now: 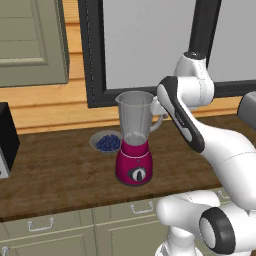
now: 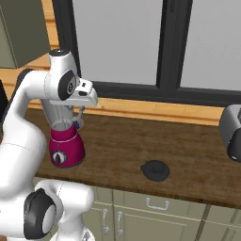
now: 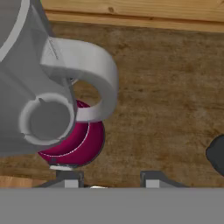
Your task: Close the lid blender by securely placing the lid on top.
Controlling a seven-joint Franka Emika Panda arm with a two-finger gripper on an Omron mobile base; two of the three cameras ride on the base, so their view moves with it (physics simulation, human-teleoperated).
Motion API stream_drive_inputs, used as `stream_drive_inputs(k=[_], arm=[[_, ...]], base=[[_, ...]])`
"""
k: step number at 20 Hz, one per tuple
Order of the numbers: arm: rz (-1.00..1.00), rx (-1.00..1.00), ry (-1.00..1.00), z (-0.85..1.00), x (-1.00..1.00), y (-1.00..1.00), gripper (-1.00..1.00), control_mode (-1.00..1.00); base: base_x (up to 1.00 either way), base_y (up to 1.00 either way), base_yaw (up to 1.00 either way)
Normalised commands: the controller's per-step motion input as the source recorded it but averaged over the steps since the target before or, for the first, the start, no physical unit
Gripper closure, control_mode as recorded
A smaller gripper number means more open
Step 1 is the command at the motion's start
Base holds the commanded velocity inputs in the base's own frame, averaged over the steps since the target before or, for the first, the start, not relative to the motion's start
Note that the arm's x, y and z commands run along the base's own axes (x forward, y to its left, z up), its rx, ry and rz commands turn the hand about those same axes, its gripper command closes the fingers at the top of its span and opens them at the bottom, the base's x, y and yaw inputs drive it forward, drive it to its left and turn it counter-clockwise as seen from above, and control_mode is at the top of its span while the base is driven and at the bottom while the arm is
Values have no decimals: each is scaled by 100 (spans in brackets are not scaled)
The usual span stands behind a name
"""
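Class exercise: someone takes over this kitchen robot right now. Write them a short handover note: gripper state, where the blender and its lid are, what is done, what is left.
Gripper: jaws apart, holding nothing, beside the blender's handle.
Blender: upright on the wooden counter, jar open on top, a bowl of blueberries behind it to the left.
Lid: lying flat on the counter, well to the right of the blender, apart from it.
Done: nothing yet; the lid is not picked up.
Left: move to the lid, grasp it, carry it over the jar and seat it on the rim.

blender [image 2: 66,141] blocks left, counter [image 2: 188,155] btwn it & lid [image 2: 155,170] open
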Motion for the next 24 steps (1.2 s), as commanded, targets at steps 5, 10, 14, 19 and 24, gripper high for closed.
stream_drive_inputs(k=[5,10,14,19,24], arm=[[-3,1,-4,-6,-10,-18,-100,-100],[-6,2,-1,-18,-1,-43,-100,-100],[-9,1,0,-22,0,-48,-100,-100],[-10,0,0,-25,-5,-45,-100,-100],[-16,0,2,-38,-9,-58,-100,-100]], base=[[0,0,0],[0,0,0],[0,0,0],[0,0,0],[0,0,0]])
